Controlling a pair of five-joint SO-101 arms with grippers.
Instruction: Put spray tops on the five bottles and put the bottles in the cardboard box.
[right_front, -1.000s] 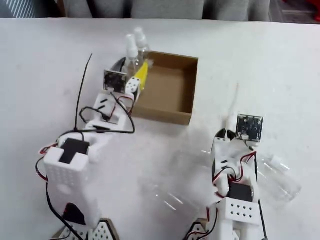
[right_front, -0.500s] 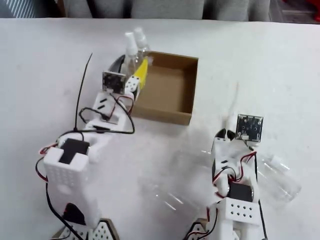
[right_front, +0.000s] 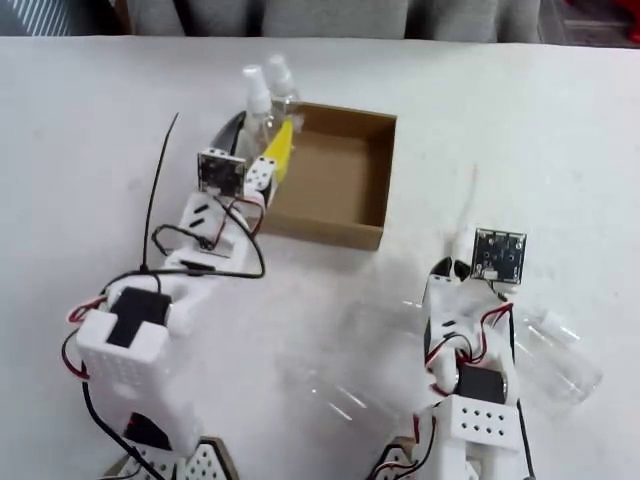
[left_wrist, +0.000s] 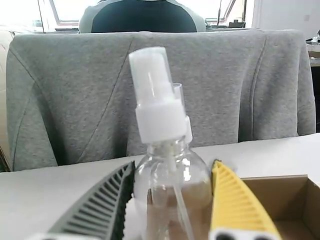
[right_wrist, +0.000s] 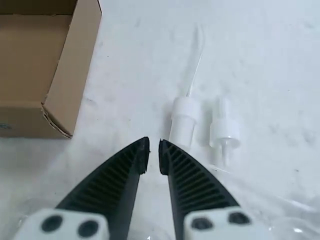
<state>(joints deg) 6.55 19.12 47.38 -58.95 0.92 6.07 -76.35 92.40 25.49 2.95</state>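
Your left gripper (left_wrist: 173, 167) is clamped on a clear bottle (left_wrist: 172, 195) with its spray top (left_wrist: 156, 97) fitted (grey finger on one side, yellow finger on the other, both against the bottle's sides). A 2nd capped bottle (right_front: 281, 78) stands right behind it. In the high view both sit just outside the cardboard box (right_front: 340, 180), at its far corner on the left arm's side. I can't tell whether the held one touches the table.

Your right gripper (right_wrist: 150, 152) is low over the table, on the near side of the box and apart from it. Its fingers are pinched to a thin slit with nothing between them. Just ahead of the tips, 2 loose tops lie side by side: long-tube top (right_wrist: 184, 120), with its dip tube pointing away from the gripper, and short top (right_wrist: 224, 129). A lying bottle (right_front: 560, 352) rests on its side next to the right arm.
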